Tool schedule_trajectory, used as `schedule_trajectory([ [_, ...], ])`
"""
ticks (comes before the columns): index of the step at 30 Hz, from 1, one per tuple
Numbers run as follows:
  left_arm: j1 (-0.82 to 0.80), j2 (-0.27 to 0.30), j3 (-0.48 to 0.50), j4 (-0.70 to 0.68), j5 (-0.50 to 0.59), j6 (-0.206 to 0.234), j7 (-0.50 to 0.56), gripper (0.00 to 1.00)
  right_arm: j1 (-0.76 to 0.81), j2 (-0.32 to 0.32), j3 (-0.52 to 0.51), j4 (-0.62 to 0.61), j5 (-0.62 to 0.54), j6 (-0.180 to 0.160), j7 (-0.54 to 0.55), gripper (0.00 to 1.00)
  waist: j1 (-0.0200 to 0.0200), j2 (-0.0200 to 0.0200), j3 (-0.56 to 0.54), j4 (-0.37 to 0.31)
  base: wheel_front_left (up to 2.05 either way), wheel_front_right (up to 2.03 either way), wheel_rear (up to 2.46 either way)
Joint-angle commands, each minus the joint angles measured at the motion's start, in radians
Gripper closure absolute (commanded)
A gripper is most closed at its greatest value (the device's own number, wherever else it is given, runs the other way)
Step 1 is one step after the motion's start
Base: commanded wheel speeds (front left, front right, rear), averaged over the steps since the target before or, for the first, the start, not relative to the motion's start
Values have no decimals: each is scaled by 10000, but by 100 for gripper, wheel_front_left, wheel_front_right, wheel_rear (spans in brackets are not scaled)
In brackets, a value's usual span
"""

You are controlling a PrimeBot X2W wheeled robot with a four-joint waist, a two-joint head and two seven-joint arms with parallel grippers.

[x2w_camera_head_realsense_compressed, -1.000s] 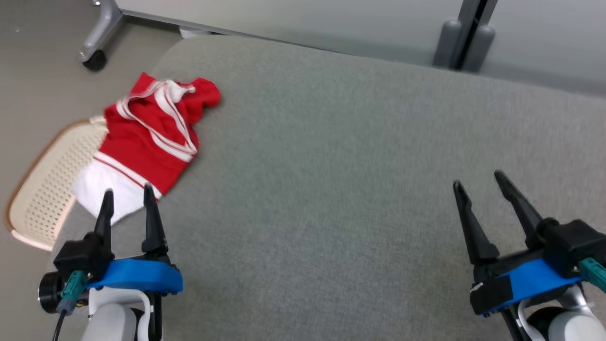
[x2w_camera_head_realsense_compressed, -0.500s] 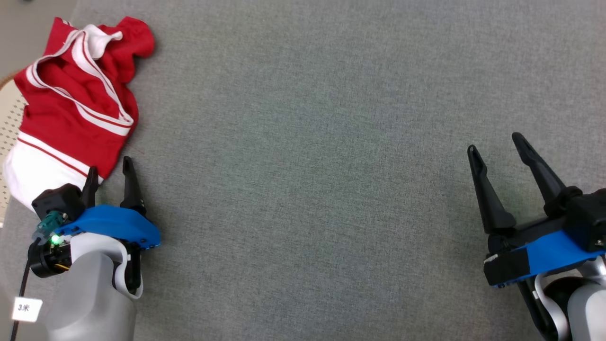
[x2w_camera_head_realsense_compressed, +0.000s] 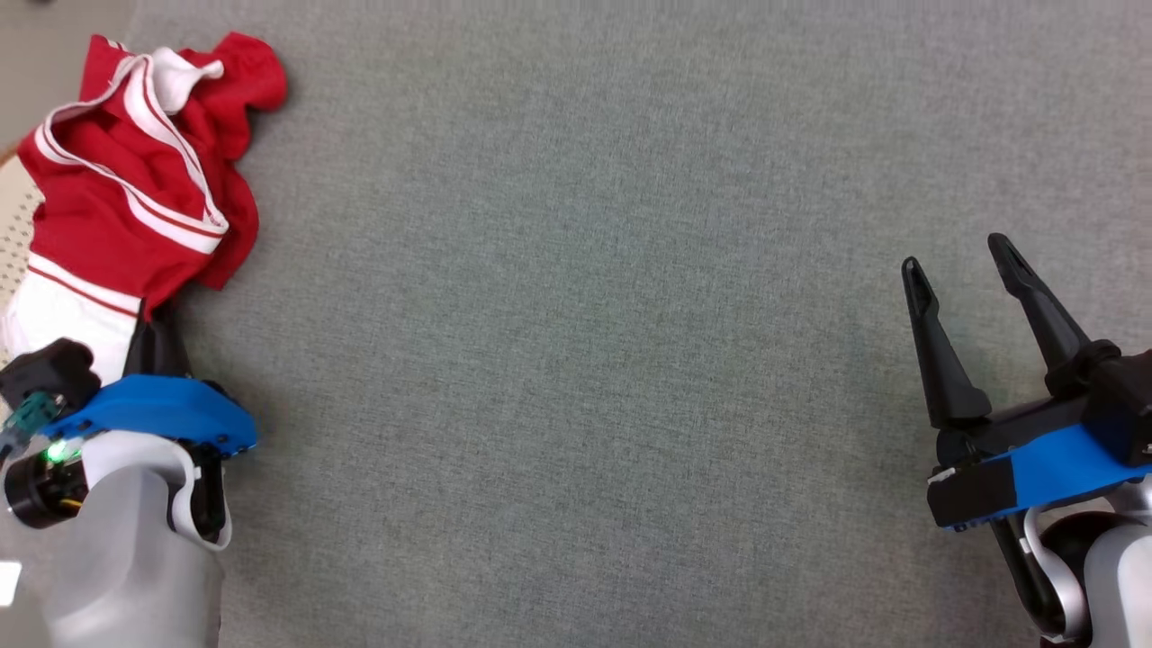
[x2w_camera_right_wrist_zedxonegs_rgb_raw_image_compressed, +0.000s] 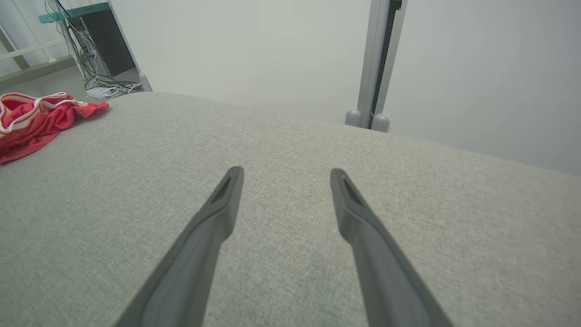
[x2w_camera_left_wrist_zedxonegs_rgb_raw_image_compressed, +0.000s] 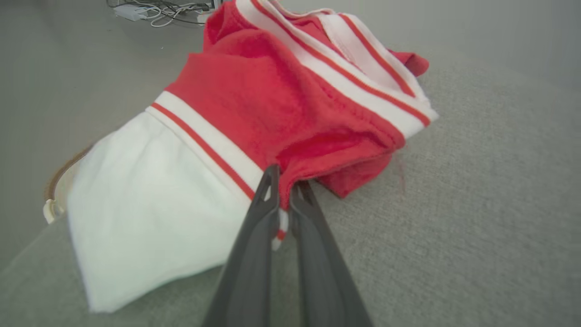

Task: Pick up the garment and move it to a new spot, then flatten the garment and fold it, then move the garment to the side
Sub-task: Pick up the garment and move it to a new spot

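Floor cables behind pinched garment

Lab-like room: pale partition panels, tangled floor cables, grey cloth-covered worktable.

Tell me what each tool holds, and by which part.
Left tool pinches the garment at its red edge beside the white part; right tool holds nothing.

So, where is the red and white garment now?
In the head view the garment lies at the upper left, at the left edge of the grey table, with its near hem pinched in the left gripper.
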Motion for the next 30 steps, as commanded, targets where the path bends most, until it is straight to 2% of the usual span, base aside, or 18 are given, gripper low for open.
schedule_trajectory([
  [1,261,22,137,-267,130,56,2,100,-94,42,3,56,-6,1,-87,0,-1,-3,-219,-121,0,0,0],
  [9,1937,-330,461,-2982,1353,373,0,100,372,343,79,652,126,1,-558,0,-1,-3,-1759,-536,0,0,0],
  [16,3480,-747,126,-5200,1979,443,-8,100,1012,703,97,1202,292,1,-819,0,-1,-3,-3138,-1136,0,0,0],
  [23,4714,-1080,-639,-7173,2058,424,476,100,1492,943,226,1456,408,1,-1001,0,-1,-3,-3804,-2002,0,0,0],
  [30,4802,-1255,-2225,-8228,2048,-41,1157,100,1508,1051,253,1480,487,1,-1066,0,-1,-3,-3663,-3116,0,0,0],
])
